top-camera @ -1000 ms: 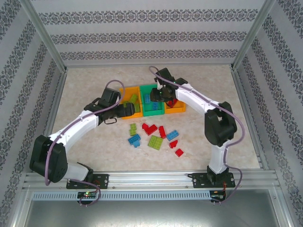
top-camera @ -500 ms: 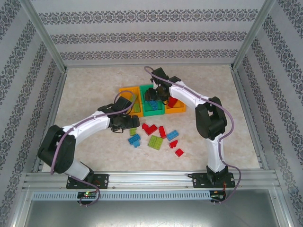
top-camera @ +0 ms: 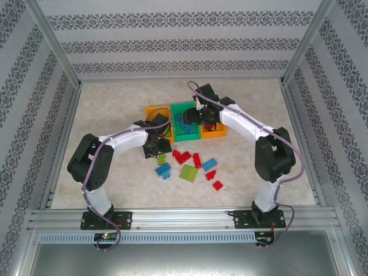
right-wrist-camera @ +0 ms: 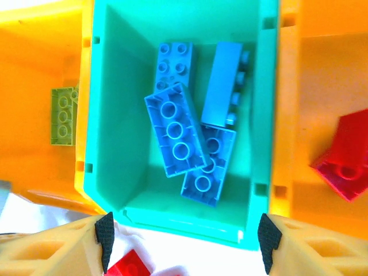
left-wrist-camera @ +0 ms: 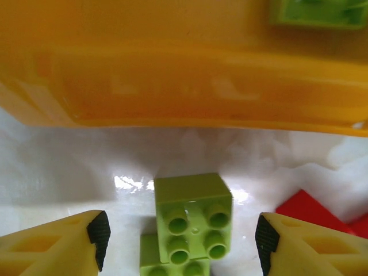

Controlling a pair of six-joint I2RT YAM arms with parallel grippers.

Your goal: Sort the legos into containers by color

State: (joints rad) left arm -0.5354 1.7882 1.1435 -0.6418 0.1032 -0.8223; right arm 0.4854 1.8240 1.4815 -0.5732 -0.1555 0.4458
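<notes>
Step in hand: light-green brick [left-wrist-camera: 192,215], before orange bin [left-wrist-camera: 184,86], is straddled untouched by spread left gripper [left-wrist-camera: 181,236]; closing is required next. Right gripper [right-wrist-camera: 184,233]: spread, empty, over green bin [right-wrist-camera: 109,115].

- Containers [top-camera: 186,138]: orange, green, orange bins joined in a row.
- Blue legos [right-wrist-camera: 175,129] jumbled in green bin [right-wrist-camera: 109,144].
- Loose red, blue, green legos [top-camera: 187,172] at 6 o'clock of bins.

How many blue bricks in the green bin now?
4 blue bricks in the green bin: one at the far end, one on its side beside it, one upside-down on top, one partly under it. More may be hidden.
</notes>
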